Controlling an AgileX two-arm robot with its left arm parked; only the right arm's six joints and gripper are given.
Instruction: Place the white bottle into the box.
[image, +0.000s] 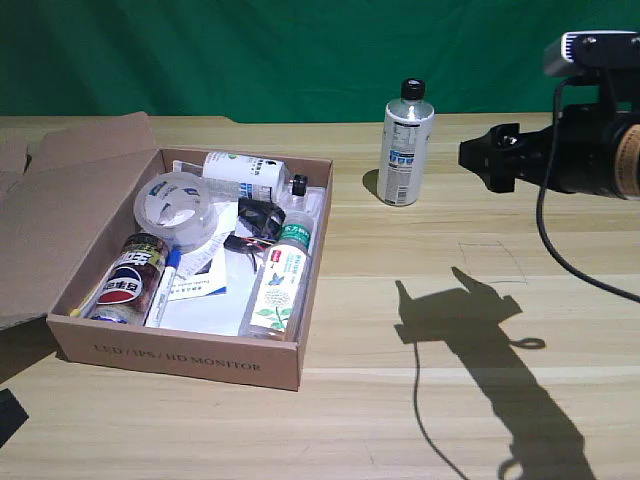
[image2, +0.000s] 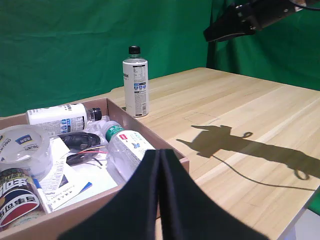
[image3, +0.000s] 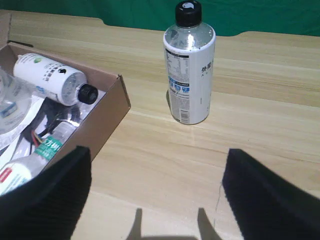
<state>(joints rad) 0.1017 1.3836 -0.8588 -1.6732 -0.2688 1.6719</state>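
Observation:
The white bottle (image: 406, 145) stands upright on the wooden table, with a black cap and a white printed label. It is to the exterior view's right of the brown cardboard box (image: 180, 358), apart from it. My right gripper (image: 480, 160) hovers above the table, further to the exterior view's right of the bottle and pointing at it. In the right wrist view the gripper (image3: 157, 195) is open, its two black fingers (image3: 55, 195) wide apart with only bare table between them, and the bottle (image3: 190, 75) stands beyond them. The left wrist view shows the bottle (image2: 135, 82) beside the box (image2: 150, 137).
The box lid (image: 70, 190) lies folded open at the exterior view's left. Inside the box are a smaller white bottle (image: 245, 175) lying down, a slim clear green-capped bottle (image: 280, 280), a tape roll (image: 175, 210), a cola can (image: 130, 280), papers and wires. A black cable (image: 545, 220) hangs from my arm.

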